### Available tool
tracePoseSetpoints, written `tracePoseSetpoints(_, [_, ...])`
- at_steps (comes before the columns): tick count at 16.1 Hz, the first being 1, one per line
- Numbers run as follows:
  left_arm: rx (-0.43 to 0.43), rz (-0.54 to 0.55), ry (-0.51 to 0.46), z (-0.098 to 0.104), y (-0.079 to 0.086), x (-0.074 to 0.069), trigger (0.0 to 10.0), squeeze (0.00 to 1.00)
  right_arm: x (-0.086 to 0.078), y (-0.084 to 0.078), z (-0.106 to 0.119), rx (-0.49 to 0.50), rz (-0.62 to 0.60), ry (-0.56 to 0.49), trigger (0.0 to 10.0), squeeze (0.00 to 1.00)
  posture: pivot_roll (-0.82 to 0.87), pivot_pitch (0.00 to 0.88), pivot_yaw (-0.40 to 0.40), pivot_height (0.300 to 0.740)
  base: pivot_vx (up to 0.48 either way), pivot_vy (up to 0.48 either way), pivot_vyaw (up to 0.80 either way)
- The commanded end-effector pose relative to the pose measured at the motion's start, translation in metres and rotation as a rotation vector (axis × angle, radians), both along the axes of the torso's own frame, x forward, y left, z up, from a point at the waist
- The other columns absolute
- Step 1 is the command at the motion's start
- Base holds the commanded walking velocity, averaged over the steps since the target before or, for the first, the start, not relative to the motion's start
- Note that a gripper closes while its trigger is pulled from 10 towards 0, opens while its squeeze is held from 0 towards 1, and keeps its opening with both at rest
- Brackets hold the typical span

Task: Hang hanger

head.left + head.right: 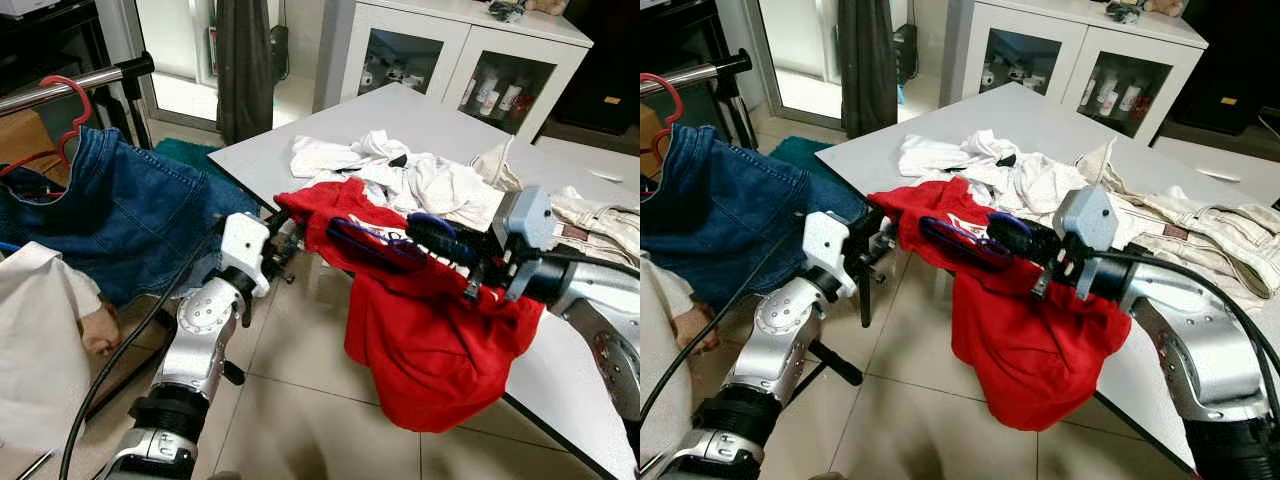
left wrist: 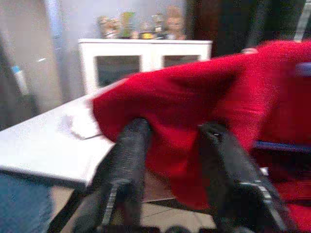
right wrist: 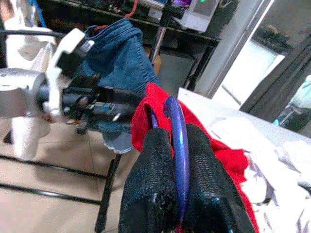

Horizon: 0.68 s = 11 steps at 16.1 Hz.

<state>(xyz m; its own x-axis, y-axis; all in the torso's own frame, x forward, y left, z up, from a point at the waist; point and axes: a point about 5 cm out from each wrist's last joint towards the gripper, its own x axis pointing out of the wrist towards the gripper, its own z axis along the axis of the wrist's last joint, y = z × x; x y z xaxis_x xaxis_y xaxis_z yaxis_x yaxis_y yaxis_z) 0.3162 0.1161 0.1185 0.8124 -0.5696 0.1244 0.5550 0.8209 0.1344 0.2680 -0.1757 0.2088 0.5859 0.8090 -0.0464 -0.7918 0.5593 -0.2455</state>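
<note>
**Red garment only partly on its hanger, lifted off the table and not yet at the rail**

Between the white table [image 1: 300,150] and the clothes rail [image 1: 70,85], both arms hold a red garment [image 1: 430,340] in the air. The right gripper [image 3: 177,170] has its two black fingers pressed tight around the blue hanger [image 1: 965,240], which runs up between them in the right wrist view; the cloth drapes over that hanger and hangs down past the table edge. The left gripper [image 2: 172,145] is at the garment's near corner. Its fingers stand apart with red cloth lying between and behind them, and the blur leaves it unclear whether they pinch the fabric or only steady it.

The rail sits off to the robot's left, already carrying a denim piece [image 1: 130,210] on a red hanger [image 1: 65,105], with a white garment [image 1: 35,330] lower down beside it. More white clothes [image 1: 400,175] lie heaped on the table behind the red one.

By my reading, the step in hand is the dressing: the garment is only partly on the hanger, though clear of the table, and the hook has not reached the rail. Next the robot would need to get the rest of the garment onto the hanger, turn left, raise the right arm so the hook clears the bar, find a free stretch beside the denim, and lower the hook on before letting go. The left gripper should keep the cloth from sliding off meanwhile.
</note>
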Motion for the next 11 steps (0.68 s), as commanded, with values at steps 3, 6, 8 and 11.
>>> tracePoseSetpoints(3, [0.019, -0.085, -0.003, -0.003, -0.014, -0.008, 10.0, 1.0, 0.012, 0.001, 0.007, -0.005, -0.077, -0.04, 0.0, 0.0, -0.01, 0.0, -0.07, 0.74, 0.0, 0.0, 0.0])
tracePoseSetpoints(6, [0.02, -0.064, 0.014, -0.005, -0.013, -0.006, 10.0, 0.0, 0.022, 0.0, 0.007, -0.021, -0.143, -0.054, 0.0, 0.0, 0.0, 0.0, -0.078, 0.74, 0.0, 0.0, 0.0])
tracePoseSetpoints(8, [0.023, -0.069, 0.017, -0.006, -0.012, -0.007, 10.0, 0.0, 0.023, -0.001, 0.006, -0.025, -0.154, -0.054, 0.0, 0.0, 0.01, 0.0, -0.08, 0.74, 0.0, 0.0, 0.0])
tracePoseSetpoints(11, [0.003, -0.066, 0.007, -0.003, -0.01, -0.007, 10.0, 1.0, 0.013, 0.004, 0.008, 0.001, -0.092, -0.061, 0.0, 0.0, 0.0, 0.0, -0.077, 0.74, 0.0, 0.0, 0.0])
